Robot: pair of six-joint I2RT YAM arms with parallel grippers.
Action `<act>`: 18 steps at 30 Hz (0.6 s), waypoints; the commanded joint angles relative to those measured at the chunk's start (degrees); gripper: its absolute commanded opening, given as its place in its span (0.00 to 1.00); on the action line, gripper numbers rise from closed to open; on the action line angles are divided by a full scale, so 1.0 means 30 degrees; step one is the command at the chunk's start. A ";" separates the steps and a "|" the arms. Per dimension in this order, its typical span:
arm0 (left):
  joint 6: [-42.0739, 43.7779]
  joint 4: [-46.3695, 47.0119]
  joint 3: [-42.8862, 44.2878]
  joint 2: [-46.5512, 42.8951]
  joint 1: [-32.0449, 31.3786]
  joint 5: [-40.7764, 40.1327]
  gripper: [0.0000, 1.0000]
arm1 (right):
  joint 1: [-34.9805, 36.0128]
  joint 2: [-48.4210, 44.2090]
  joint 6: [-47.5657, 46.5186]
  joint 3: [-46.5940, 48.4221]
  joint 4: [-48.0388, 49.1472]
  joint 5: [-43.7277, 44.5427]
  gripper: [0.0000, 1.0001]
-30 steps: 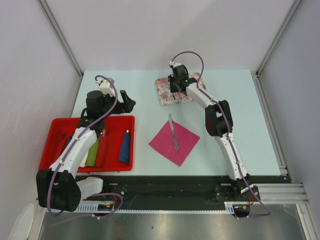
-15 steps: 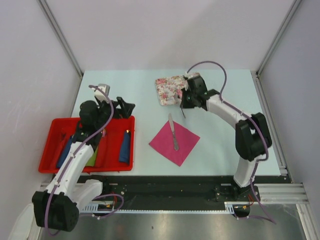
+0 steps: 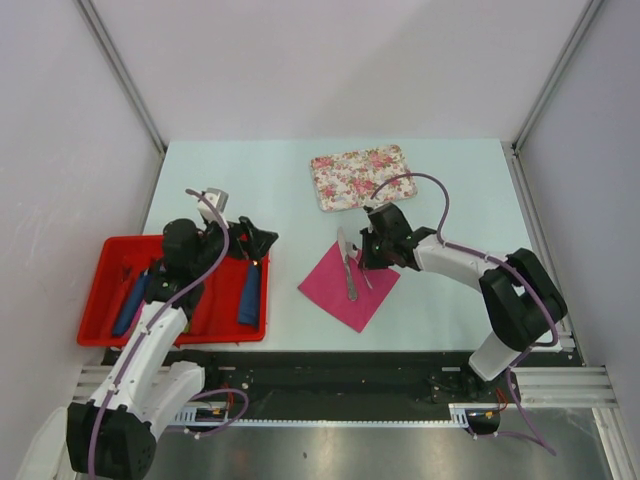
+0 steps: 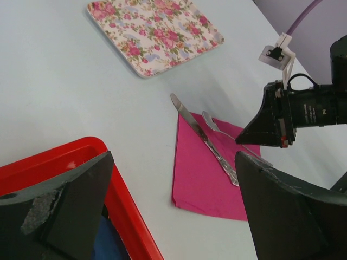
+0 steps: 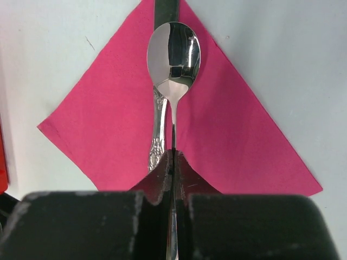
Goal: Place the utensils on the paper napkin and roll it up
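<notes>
While the right gripper (image 5: 173, 160) pinches the spoon (image 5: 173, 54) tightly by its handle, the bowl sits over the far corner of the pink paper napkin (image 3: 350, 306), just beside the knife (image 3: 347, 266); whether the bowl touches the paper I cannot tell. That knife lies flat on the napkin, its tip past the edge. Left gripper (image 3: 262, 243) hangs with jaws wide and nothing between them, at the red tray's (image 3: 170, 339) far right corner, near a blue roll (image 3: 248, 298). Farther back lies a floral tray (image 3: 362, 176).
</notes>
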 commanded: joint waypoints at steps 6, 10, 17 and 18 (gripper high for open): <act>0.1222 -0.0393 -0.0805 -0.0680 -0.0377 0.0336 1.00 | 0.0586 0.0064 0.1401 0.0125 0.2892 0.1737 0.00; 0.1337 -0.0421 -0.0835 -0.0651 -0.0377 0.0014 1.00 | 0.0615 0.0855 0.1665 0.0505 0.2484 0.2410 0.00; 0.1572 -0.0597 -0.0864 -0.0651 -0.0377 -0.0133 1.00 | 0.0878 0.1998 0.2164 0.0594 0.2218 0.2059 0.00; 0.1572 -0.0598 -0.0893 -0.0622 -0.0377 -0.0104 1.00 | 0.0937 0.2116 0.2135 0.0623 0.2247 0.2031 0.00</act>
